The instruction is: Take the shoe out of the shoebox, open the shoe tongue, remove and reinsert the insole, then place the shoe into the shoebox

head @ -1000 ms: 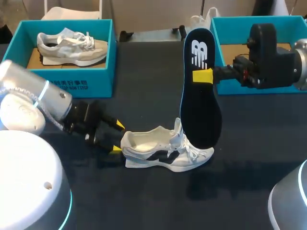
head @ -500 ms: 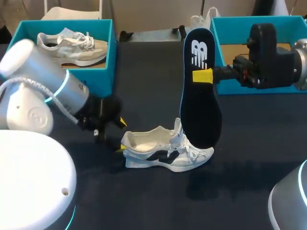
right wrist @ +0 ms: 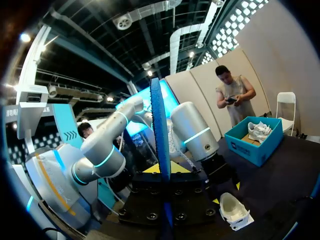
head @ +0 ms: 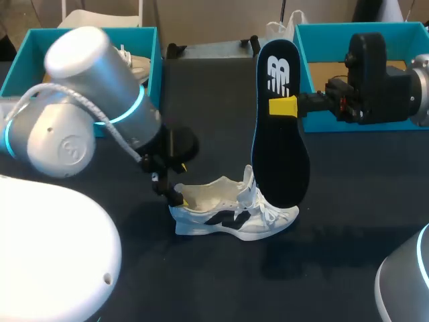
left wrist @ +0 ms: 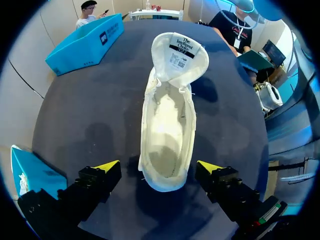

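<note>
The insole is out of the shoe, so the step in hand is putting it back. The left claw (left wrist: 157, 167) hangs over the shoe (left wrist: 167, 135), spread wide and holding nothing, the heel lying between its fingers and apparently untouched. The tongue is folded forward at the far end, ahead of this claw. The right claw (head: 283, 106) is clamped on the insole (head: 280, 127) near its heel end, holding it upright with its toe end hanging below the claw, by the shoe's laces. The shoebox (head: 375, 28) sits just behind that claw. Next, probably: left steadies the heel, right lowers the insole toe-first into the opening.
</note>
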`<state>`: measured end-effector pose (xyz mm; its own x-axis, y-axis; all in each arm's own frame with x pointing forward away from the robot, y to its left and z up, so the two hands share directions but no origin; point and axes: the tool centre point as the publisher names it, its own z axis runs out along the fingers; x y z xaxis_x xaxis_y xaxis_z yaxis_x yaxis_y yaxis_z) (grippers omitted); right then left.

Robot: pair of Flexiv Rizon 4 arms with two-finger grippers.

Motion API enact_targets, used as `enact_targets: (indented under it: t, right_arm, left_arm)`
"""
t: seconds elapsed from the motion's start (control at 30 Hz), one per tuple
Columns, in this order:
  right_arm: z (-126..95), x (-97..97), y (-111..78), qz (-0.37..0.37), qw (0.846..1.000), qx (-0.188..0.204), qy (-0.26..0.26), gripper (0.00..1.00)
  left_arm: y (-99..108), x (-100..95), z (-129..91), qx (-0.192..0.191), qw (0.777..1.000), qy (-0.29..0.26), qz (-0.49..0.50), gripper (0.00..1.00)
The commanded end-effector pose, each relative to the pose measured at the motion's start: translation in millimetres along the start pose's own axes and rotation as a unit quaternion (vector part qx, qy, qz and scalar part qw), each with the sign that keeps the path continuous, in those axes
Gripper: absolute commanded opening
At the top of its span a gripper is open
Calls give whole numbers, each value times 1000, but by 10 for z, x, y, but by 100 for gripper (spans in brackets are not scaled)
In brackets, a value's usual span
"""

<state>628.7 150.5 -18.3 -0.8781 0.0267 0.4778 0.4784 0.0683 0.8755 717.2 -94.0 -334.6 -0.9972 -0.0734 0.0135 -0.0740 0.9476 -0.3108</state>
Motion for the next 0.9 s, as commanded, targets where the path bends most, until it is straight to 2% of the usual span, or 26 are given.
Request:
enact_targets:
  t: [0.03,0.43,0.63,0.9]
  right_arm:
    - [27,-13,7,0,1000,0,0,0]
    - [27,-13,7,0,1000,0,0,0]
    - [27,-13,7,0,1000,0,0,0]
    - [27,-13,7,0,1000,0,0,0]
  left_arm:
    - [-53,-13,14,-104,995,4,3,100]
    - [-225,-52,26,-117,993,2,21,100]
    - [-464,-93,38,-109,993,-12,33,100]
    - [-690,-232,171,-110,993,-21,47,100]
